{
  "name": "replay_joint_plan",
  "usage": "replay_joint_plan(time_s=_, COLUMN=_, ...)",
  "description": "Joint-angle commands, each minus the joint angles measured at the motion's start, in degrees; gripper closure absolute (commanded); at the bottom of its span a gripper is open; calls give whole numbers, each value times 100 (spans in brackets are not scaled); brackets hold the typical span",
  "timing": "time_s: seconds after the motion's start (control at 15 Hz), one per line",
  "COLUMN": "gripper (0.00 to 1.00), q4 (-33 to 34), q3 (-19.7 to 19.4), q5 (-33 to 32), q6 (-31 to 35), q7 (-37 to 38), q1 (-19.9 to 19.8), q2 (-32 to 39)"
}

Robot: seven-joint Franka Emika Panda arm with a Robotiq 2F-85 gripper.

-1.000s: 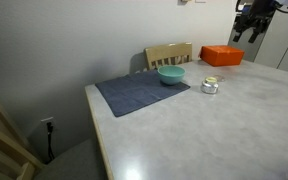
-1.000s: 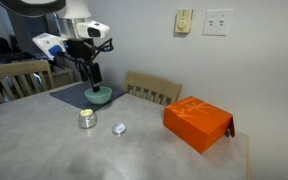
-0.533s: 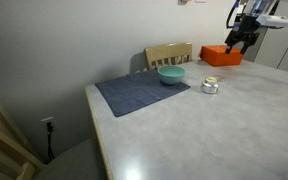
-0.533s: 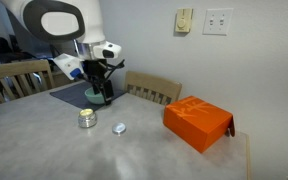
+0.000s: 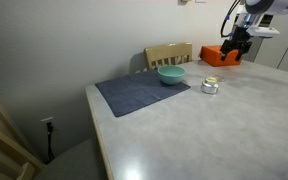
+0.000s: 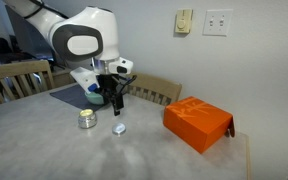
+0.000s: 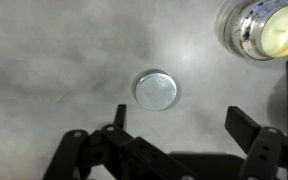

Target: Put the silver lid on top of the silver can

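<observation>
The silver lid [image 7: 156, 90] lies flat on the grey table, a small round disc; it also shows in an exterior view [image 6: 119, 128]. The silver can [image 6: 86, 119] stands upright a short way beside it, open-topped with a pale inside, at the wrist view's top right [image 7: 264, 28] and in an exterior view [image 5: 210, 86]. My gripper [image 7: 180, 114] is open and empty, hovering above the table with the lid just ahead of its fingers. It hangs over the lid in an exterior view [image 6: 115, 100].
A teal bowl [image 5: 171, 74] sits on a dark mat [image 5: 134, 95] at the table's back. An orange box [image 6: 197, 123] lies beside the lid's area. Wooden chairs [image 6: 154, 88] stand against the table edge.
The arm has swung from above the bowl towards the lid and come lower. The gripper stays open. Lid and can have not moved.
</observation>
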Motion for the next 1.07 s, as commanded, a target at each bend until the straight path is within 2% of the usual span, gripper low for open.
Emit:
replay_joint_plan(time_s=0.0, gripper=0, q4=-127, q3=-44, q5=-187, q6=289, q7=260, q1=64, q2=-59)
replay_joint_plan(time_s=0.13, gripper=0, q4=-322, q3=-185, q5=-458, q6=1089, q7=740, q1=273, q2=-40)
replay_joint_plan(time_s=0.27, gripper=0, q4=-268, q3=-231, q5=-562, q6=1515, q7=1042, q1=339, q2=161)
replay_joint_plan(time_s=0.4, gripper=0, q4=-195, q3=-174, q5=-498, q6=1618, q7=1142, q1=340, q2=355)
replay_joint_plan(time_s=0.6, gripper=0, q4=18, q3=-130, q5=-449, q6=1336, q7=1213, q1=339, q2=616)
replay_joint_plan(time_s=1.0, gripper=0, q4=553, q3=-190, q5=-520, q6=1228, q7=1267, q1=402, q2=1236)
